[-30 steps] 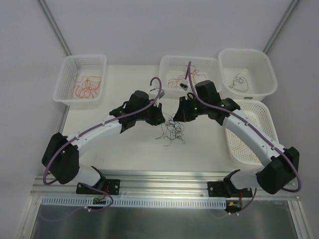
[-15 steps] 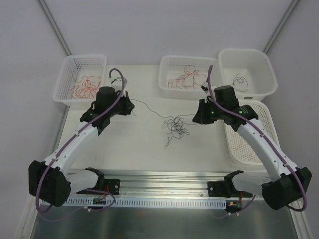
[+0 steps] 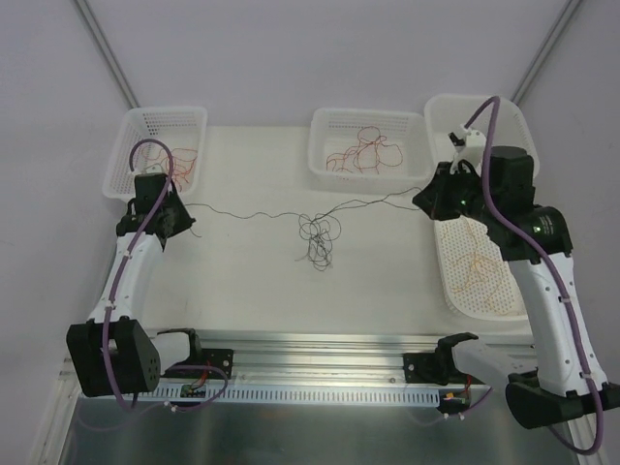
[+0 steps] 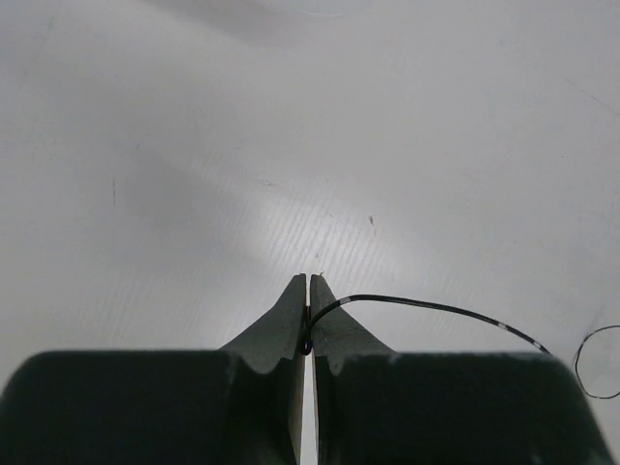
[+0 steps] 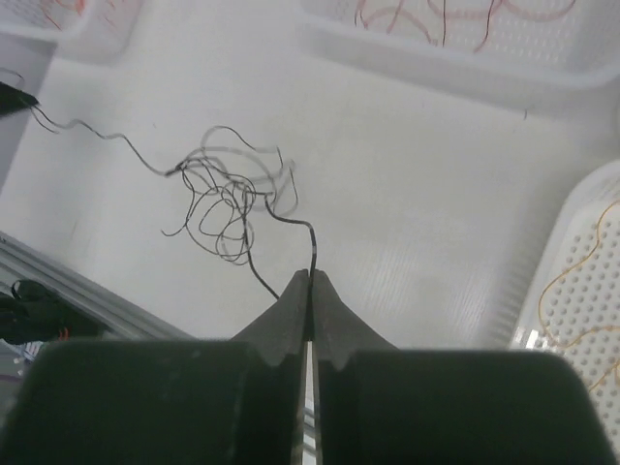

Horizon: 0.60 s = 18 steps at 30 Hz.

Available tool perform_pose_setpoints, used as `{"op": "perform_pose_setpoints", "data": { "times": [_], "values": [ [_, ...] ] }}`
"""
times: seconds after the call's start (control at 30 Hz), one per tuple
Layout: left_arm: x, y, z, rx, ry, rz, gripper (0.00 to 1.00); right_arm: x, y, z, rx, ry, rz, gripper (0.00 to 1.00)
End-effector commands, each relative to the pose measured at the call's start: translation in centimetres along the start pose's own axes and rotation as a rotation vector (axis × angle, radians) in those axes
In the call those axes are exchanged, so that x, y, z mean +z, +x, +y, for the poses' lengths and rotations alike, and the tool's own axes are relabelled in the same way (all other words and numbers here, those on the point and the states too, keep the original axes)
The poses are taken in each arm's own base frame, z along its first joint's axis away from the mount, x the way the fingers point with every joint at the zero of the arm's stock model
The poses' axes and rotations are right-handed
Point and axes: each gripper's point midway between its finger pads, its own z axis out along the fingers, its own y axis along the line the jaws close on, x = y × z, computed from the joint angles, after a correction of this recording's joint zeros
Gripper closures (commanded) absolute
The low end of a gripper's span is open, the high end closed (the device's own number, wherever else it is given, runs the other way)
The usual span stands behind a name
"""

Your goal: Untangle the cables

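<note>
A white tabletop carries four white containers. A left mesh basket and a centre mesh basket stand at the back. A solid-walled tub is at back right, with a perforated tray just before it. A metal rail edges the near side.

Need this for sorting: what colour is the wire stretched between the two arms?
The wire is black, and the left wrist view shows it best.
</note>
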Motion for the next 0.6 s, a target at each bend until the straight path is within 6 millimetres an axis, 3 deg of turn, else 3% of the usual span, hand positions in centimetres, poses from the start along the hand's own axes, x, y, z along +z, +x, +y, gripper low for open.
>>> {"op": "perform_pose_setpoints", "data": {
  "times": [0.0,0.1,0.23,0.33,0.47,0.57],
  "values": [
    [0.6,1.3,1.3,-0.045,-0.057,0.054,1.0,-5.4,-4.7,2.4,-0.08,-0.058,-0.183,0.99],
    [1.5,2.5,2.8,-0.067,-0.111,0.089,1.0,-8.9,-7.9,3.8,-0.131,-0.079,-0.328,0.99],
    [2.3,4.0,5.2,-0.134,-0.186,0.126,1.0,-12.7,-10.8,4.8,-0.178,-0.073,-0.496,0.99],
    [2.8,4.7,6.1,-0.163,-0.211,0.154,1.0,-14.6,-11.8,5.1,-0.197,-0.062,-0.582,0.99],
    [3.0,4.6,7.0,-0.173,-0.244,0.155,1.0,-14.9,-12.4,5.3,-0.206,-0.071,-0.615,0.99],
    [2.9,4.4,6.7,-0.172,-0.226,0.151,1.0,-12.9,-11.5,5.4,-0.196,-0.103,-0.544,0.99]
  ]
}}
